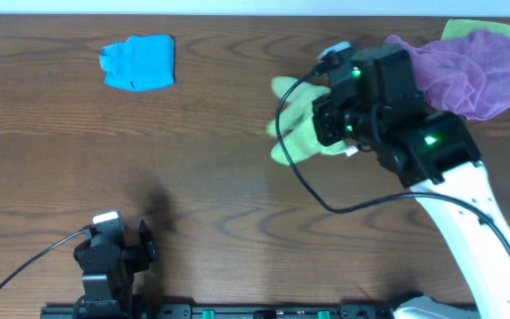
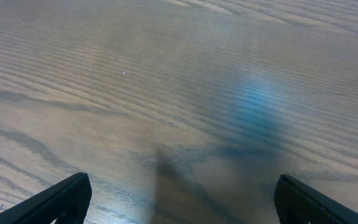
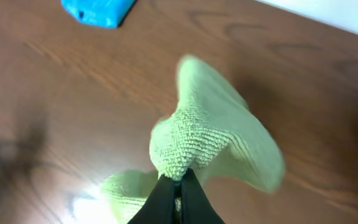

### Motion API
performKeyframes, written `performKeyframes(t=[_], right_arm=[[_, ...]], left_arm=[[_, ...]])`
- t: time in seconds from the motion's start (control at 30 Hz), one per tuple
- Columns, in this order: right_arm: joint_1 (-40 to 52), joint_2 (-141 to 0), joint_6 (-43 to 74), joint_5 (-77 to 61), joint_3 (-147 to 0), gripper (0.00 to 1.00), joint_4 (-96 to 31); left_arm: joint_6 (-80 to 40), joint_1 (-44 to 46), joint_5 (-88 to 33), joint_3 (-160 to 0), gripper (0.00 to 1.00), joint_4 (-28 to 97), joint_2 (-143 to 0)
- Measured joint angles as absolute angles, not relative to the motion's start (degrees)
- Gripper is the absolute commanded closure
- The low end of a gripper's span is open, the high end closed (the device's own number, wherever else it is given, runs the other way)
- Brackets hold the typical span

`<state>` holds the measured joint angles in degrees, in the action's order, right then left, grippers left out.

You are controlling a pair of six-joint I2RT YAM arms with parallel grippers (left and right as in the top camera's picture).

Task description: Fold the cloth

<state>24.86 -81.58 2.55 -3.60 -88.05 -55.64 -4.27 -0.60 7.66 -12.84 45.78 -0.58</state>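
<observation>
Green cloth point(image 1: 297, 124) pinched in right gripper point(image 3: 178, 182), free end trailing leftward

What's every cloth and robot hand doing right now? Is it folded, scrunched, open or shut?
right gripper: shut on the light green cloth.
left gripper: open, holding nothing.
light green cloth: bunched up, pinched by the right gripper.
blue cloth: folded, lying by itself.
purple cloth: crumpled in a heap.
second green cloth: mostly hidden under the purple cloth.
</observation>
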Motion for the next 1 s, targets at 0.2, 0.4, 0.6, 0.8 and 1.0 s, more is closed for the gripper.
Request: performKeyframes(t=[0.2, 0.4, 0.6, 0.8, 1.0], right_arm=[[25.02, -85.86, 1.83, 7.81, -88.4, 0.01, -63.22], [25.1, -86.3, 1.87, 11.55, -88.4, 0.01, -65.28], [25.1, -87.57, 2.35, 10.92, -87.55, 0.66, -66.22], [25.1, -92.55, 2.98, 10.02, -82.74, 0.99, -61.14], [24.36, -98.78, 4.58, 9.39, -78.87, 0.99, -59.0]], left_arm=[[-4.27, -0.6, 7.66, -12.84, 0.05, 45.78, -0.58], [-4.27, -0.6, 7.66, -12.84, 0.05, 45.78, -0.58], [-4.27, -0.6, 7.66, -12.84, 0.05, 45.78, -0.58], [-4.25, -0.6, 7.66, -12.84, 0.05, 45.78, -0.58], [-4.27, -0.6, 7.66, -12.84, 0.05, 45.78, -0.58]])
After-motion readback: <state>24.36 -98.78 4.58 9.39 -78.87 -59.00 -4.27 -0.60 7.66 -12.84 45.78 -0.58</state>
